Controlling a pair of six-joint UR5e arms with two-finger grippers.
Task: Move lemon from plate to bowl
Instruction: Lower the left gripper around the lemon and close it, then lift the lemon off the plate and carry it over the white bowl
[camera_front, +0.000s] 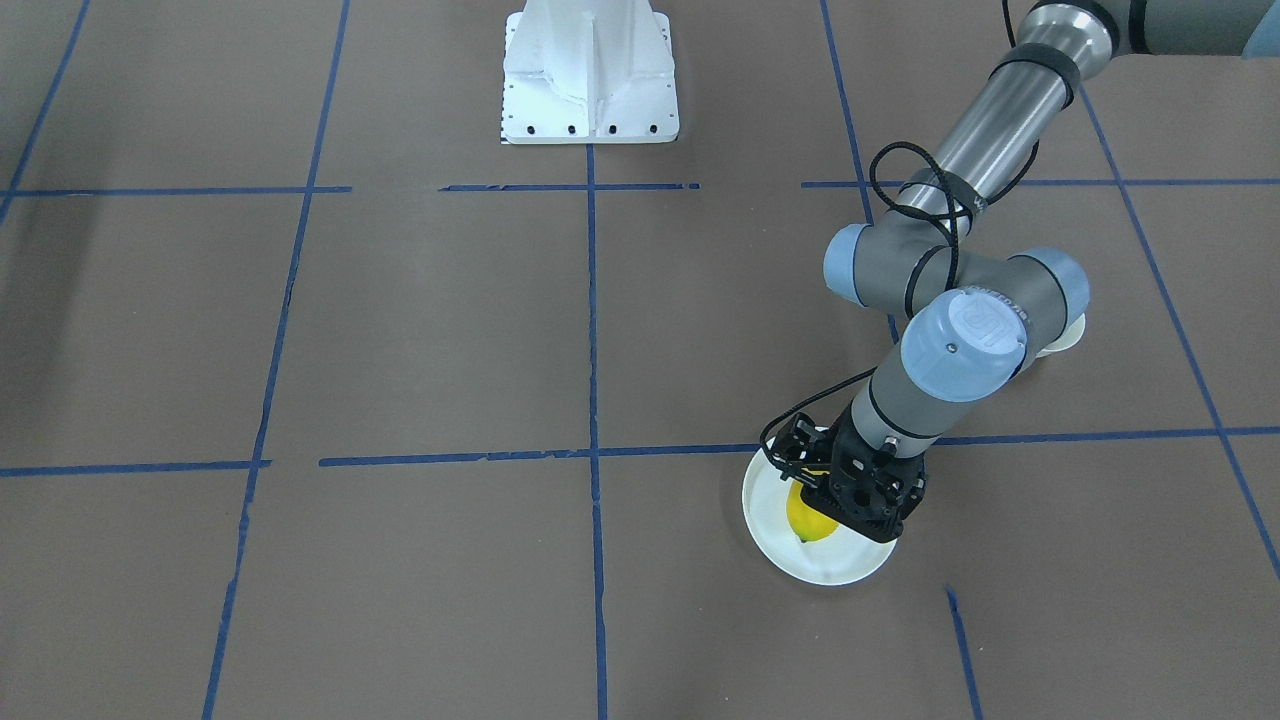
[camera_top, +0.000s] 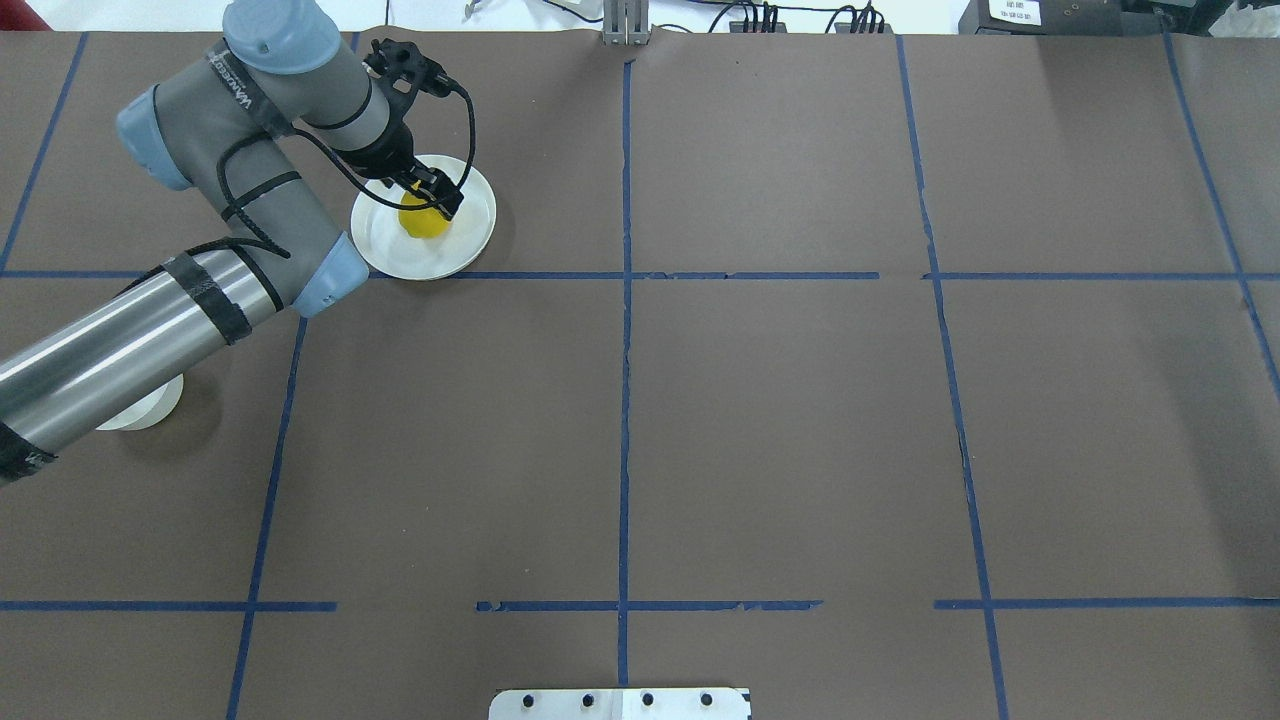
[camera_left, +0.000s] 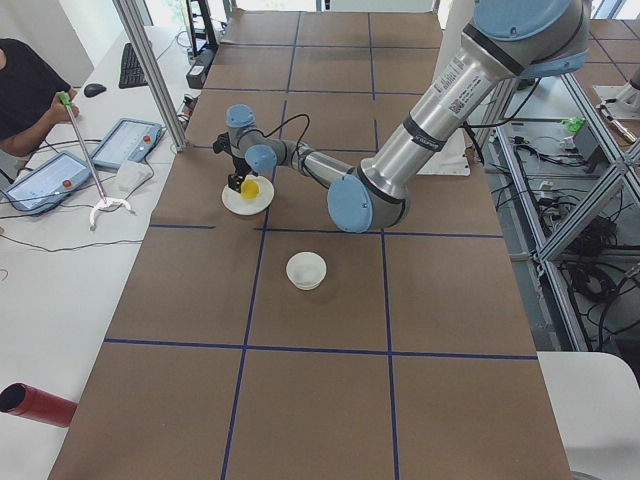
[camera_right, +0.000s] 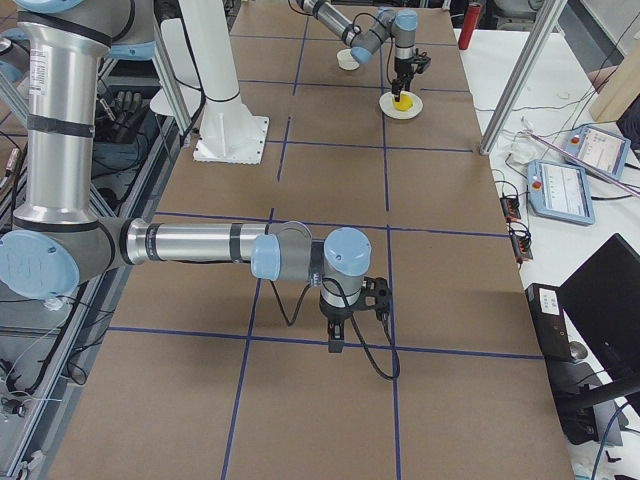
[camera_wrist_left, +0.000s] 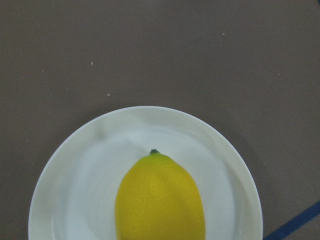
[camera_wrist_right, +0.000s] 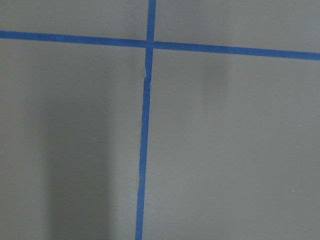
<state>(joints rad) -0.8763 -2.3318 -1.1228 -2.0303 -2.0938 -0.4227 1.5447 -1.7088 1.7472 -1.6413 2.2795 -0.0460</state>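
Left tool (camera_top: 436, 203) poised at lemon (camera_top: 423, 223) on plate (camera_top: 390, 248), opening not discernible; lemon likely light, firm, smooth-skinned, prone to roll; grasp across its waist.

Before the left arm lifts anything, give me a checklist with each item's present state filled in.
1. The lemon lies on the plate, green tip in view: ok.
2. The left pincer is over the lemon: ok.
3. The left pincer is shut on the lemon: cannot tell; no view shows how its fingers stand.
4. The bowl is upright and empty: ok.
5. The right pincer is well away from plate and bowl: ok.
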